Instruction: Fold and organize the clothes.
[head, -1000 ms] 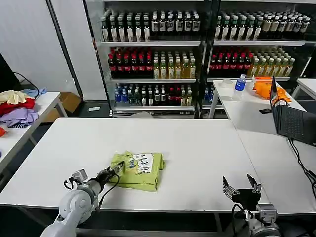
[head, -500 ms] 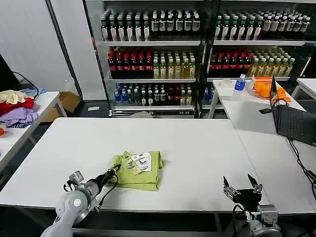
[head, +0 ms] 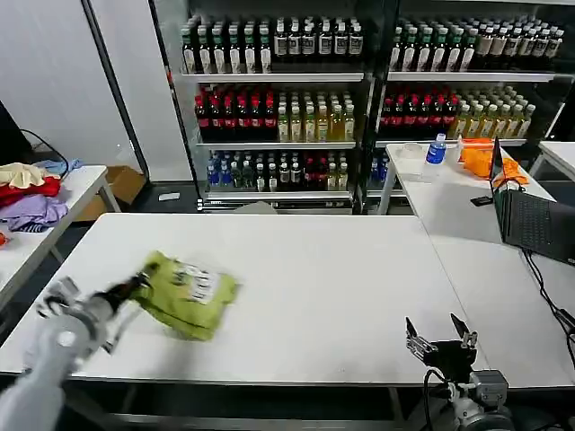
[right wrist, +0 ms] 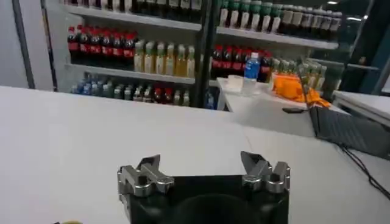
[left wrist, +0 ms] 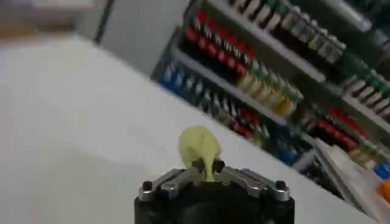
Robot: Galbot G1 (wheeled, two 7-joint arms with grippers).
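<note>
Head view: left end effector (head: 139, 284) clamps the folded T-shirt (head: 186, 294) at its edge.

The folded lime-green cotton T-shirt (head: 186, 293) near the white bench's (head: 341, 278) left edge is smeared; its white markings cannot be read. The left gripper (head: 135, 285) is blurred. The black laptop (head: 532, 214) is cut off at the frame edge.

Bright, even light; left arm (head: 63, 346) and T-shirt (head: 187, 293) motion-blurred (wrist view too).

Folded lime T-shirt (head: 186, 294), table's left side
</note>
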